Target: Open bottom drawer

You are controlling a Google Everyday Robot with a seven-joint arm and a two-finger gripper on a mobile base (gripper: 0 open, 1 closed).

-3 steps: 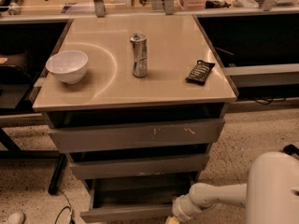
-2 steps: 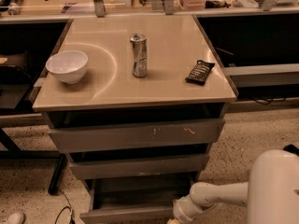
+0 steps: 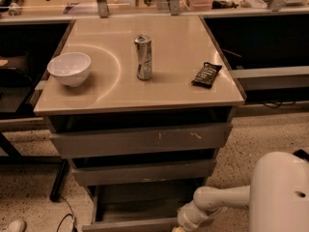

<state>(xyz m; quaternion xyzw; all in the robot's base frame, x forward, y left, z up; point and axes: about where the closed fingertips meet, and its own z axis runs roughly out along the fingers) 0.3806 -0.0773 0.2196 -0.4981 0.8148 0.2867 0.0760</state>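
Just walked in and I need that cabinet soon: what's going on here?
The robot's arm reaches down at the lower right, with its claw at the right end of the bottom drawer. That drawer is pulled out, its grey tray showing. A white bowl, a can and a dark packet sit on the cabinet top.

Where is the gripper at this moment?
Low in the camera view, right of centre: the gripper is at the right end of the open bottom drawer.
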